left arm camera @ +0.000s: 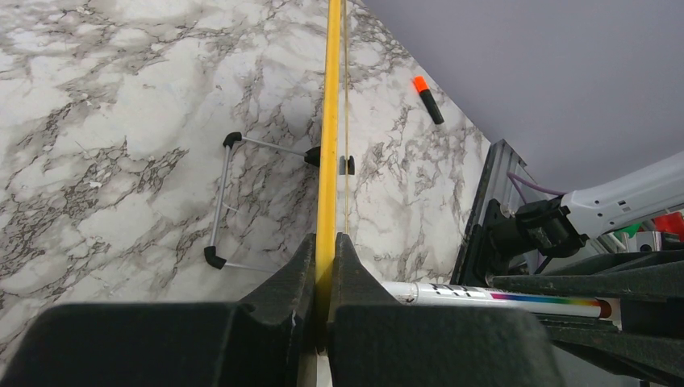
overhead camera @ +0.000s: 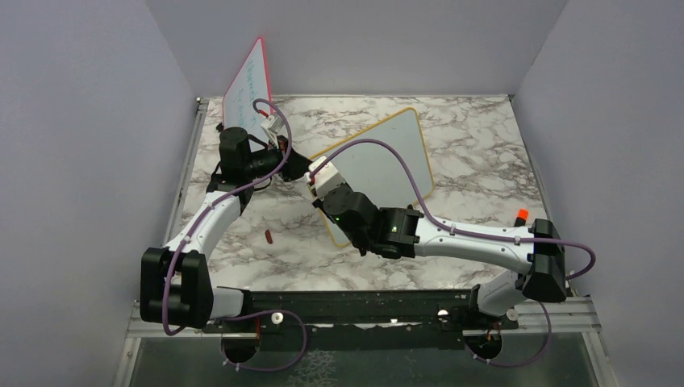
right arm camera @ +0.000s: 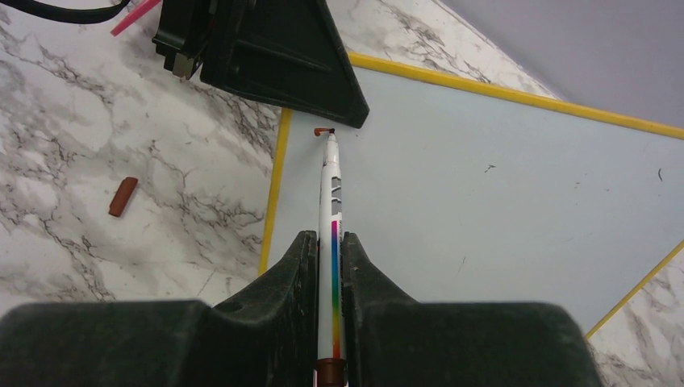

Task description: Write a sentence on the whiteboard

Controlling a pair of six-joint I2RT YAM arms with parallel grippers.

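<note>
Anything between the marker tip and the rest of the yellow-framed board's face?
Nothing visible lies on the whiteboard face. The marker in the right gripper appears to touch it just beside the left gripper, which clamps the frame edge; only that crowds the tip.

White arms (overhead camera: 476,242), black fingers (right arm camera: 292,278), purple cables (overhead camera: 166,298)

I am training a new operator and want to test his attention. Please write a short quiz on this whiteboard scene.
1. True or false: the left gripper is shut on the yellow frame of the whiteboard.
2. What does the right gripper hold? A) an eraser B) a marker C) a cloth
3. Fill in: the small brown cap lies on the ____, beside the board.
Key: 1 true; 2 B; 3 table.
</note>
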